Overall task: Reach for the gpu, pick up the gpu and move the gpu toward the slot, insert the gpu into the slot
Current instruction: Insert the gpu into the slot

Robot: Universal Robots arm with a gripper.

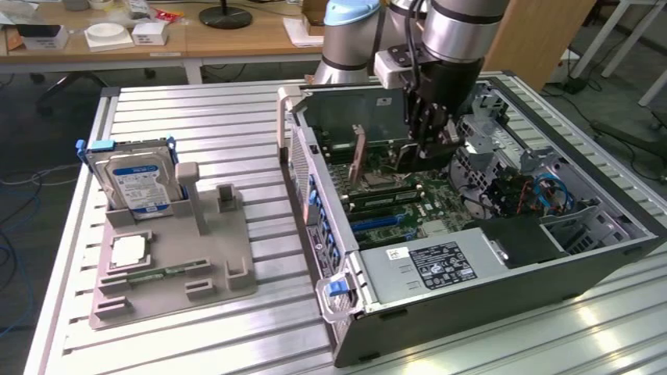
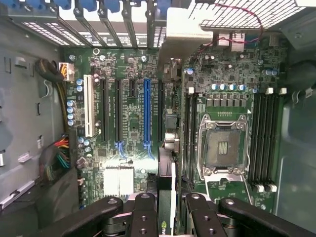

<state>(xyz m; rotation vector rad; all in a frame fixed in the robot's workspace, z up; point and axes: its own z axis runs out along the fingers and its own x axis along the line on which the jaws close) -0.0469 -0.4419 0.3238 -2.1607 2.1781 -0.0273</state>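
We observe the gripper (image 1: pixel 429 144) lowered into the open computer case (image 1: pixel 583 258), above the green motherboard (image 1: pixel 417 195). In the wrist view its two black fingers (image 2: pixel 144 217) are opening around the gpu (image 2: pixel 167 197), which sits between them and runs edge-on away from the camera toward the rear of the case. A green logo mark is visible on the card's face near the fingers; we cannot read it as lettering.

In the exterior view the gpu (image 1: pixel 358 152) appears as a dark card between the gripper's fingers.

In the wrist view the card lies parallel to the slot (image 2: pixel 146 113), the long blue connector strip, and sits to one side of it, nearer the silver processor socket (image 2: pixel 222 145). Card and slot are apart; the card is not seated.

On labels: the power supply (image 1: pixel 438 266) at the front of the case carries a white-and-black label whose text is too small to read. Outside the case, on the exterior view's left, a hard drive (image 1: pixel 136 183) with a blue-and-white label stands upright in a grey fixture tray (image 1: pixel 167 273) on the slatted metal table (image 1: pixel 208 117); its writing is likewise unreadable.
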